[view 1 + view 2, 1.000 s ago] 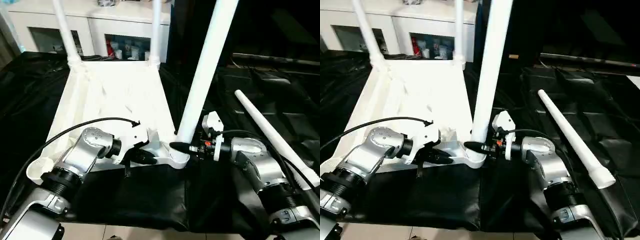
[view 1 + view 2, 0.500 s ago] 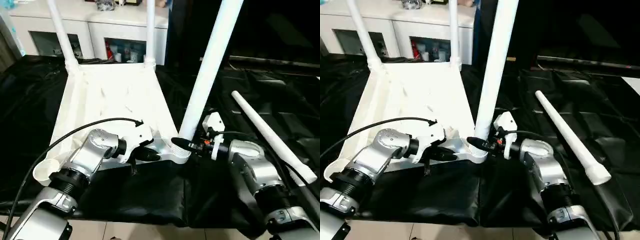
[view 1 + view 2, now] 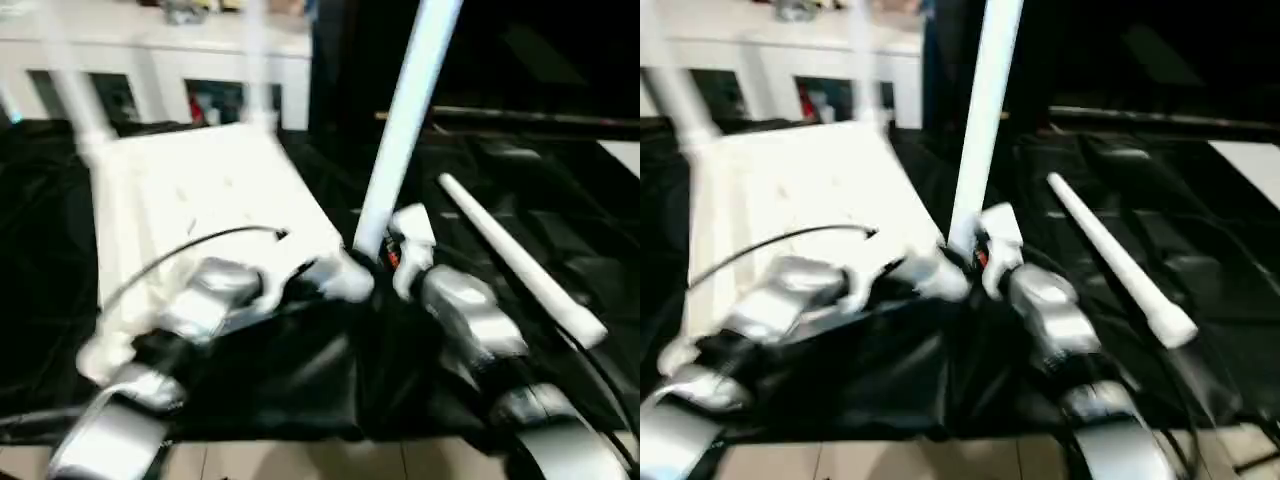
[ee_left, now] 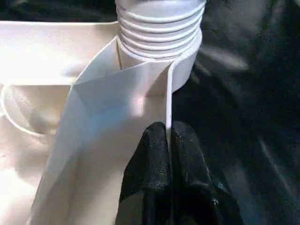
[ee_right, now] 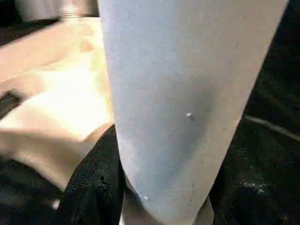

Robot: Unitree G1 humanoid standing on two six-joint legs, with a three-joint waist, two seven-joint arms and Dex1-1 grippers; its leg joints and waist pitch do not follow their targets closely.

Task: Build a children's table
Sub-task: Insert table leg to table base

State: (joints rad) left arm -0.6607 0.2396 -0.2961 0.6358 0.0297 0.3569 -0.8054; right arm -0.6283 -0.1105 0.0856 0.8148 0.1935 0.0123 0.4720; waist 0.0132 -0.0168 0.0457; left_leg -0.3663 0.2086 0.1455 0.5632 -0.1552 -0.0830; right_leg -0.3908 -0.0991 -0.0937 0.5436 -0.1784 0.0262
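Heavy motion blur; glare on white plastic

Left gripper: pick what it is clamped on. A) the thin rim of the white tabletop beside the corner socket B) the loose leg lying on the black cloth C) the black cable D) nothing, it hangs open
A: in the left wrist view the left gripper has its two black fingers pressed together on the thin edge of the tabletop, just below the threaded corner socket.

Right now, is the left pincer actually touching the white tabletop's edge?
Touching. The left wrist view shows the left pincer with its two black fingers pressed against either side of the thin wall of the tabletop.
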